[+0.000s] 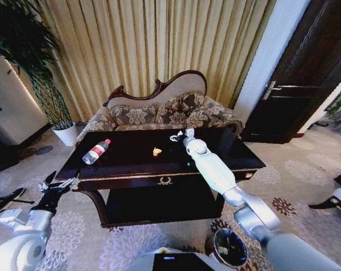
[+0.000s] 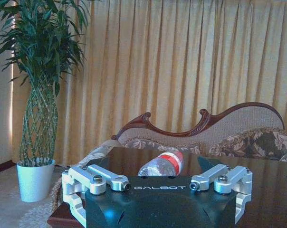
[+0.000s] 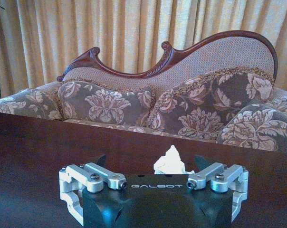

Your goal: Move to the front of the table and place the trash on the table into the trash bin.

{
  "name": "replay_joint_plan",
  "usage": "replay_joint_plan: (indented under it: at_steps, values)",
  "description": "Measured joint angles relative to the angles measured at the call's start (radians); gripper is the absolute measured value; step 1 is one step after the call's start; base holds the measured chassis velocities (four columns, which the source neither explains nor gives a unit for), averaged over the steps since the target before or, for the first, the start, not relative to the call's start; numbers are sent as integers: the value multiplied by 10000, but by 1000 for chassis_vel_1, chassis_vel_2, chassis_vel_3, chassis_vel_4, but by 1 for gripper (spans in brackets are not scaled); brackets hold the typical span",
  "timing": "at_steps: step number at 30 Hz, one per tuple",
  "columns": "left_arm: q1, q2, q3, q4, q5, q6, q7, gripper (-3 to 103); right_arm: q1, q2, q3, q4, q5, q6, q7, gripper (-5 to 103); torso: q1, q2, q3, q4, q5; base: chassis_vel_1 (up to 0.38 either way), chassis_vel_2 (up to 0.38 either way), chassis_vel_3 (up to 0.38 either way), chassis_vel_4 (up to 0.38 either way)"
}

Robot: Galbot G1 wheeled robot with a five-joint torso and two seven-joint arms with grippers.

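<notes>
**Ana:** Dark glossy wood first: the table point(image 1: 215, 155) fills the middle of the head view, gold trim along its front edge, a floral sofa point(image 1: 176, 110) right behind it and pale gold curtains point(image 1: 153, 45) across the back wall. A dark door point(image 1: 294, 84) stands to the right, a tall plant in a white pot point(image 1: 66, 134) to the left.

**Ben:** And the arms?

**Ana:** The right gripper point(image 1: 180, 137) is out over the far side of the table top. In the right wrist view its fingers point(image 3: 205, 179) are spread, with the white crumpled scrap point(image 3: 170, 160) sitting between them, not yet clamped. The left gripper point(image 1: 58, 183) hangs low, just off the table's left front corner, released and holding nothing; its camera looks across at the bottle point(image 2: 163, 164).

**Ben:** How should the grab go?

**Ana:** I'd judge the scrap light and soft, so it wants the fingertips brought right down to the wood before closing, centred on it, or it may skate on that polish.

**Ben:** The rest of the trash?

**Ana:** The bottle lies on its side near the table's left end, the orange scrap point(image 1: 156, 151) mid-table between bottle and right gripper. The trash bin point(image 1: 230, 247) stands on the patterned carpet by the robot's right side, well apart from the table top.
</notes>
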Motion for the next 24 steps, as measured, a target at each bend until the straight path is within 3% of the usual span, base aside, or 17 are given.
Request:
replay_joint_plan:
  at_steps: [2,4,6,8,10,11,15,24]
  values:
    - [-1,-4,0,-14,0,-1,2,100,2,-1,5,0,0,9,0,102,0,0,0,0,0,0,0,0,0]
    - [-1,-8,-1,-27,0,-2,3,100,2,8,7,-6,-2,23,0,98,0,0,0,0,0,0,0,0,0]
    - [8,-24,-1,-46,-1,-5,6,100,-27,19,7,-42,-70,160,1,83,0,0,0,1,0,0,0,0,0]
    - [17,-27,-1,-48,-1,-7,11,100,-48,28,7,-58,-117,189,1,83,0,0,0,1,0,0,0,0,0]
    - [22,-34,-1,-63,0,-12,22,100,-77,52,23,-66,-163,222,0,72,0,0,0,1,0,0,0,0,0]
    - [22,-34,-1,-63,0,-12,22,100,-77,52,23,-66,-163,222,0,72,0,0,0,1,0,0,0,0,0]
    - [14,-37,-1,-88,-1,-17,35,100,-121,42,52,-70,-221,252,0,50,0,0,0,1,0,0,0,0,0]
    - [-2,-46,4,-87,-8,-63,42,100,-220,4,80,-8,-387,291,1,32,0,0,0,0,0,0,0,0,0]
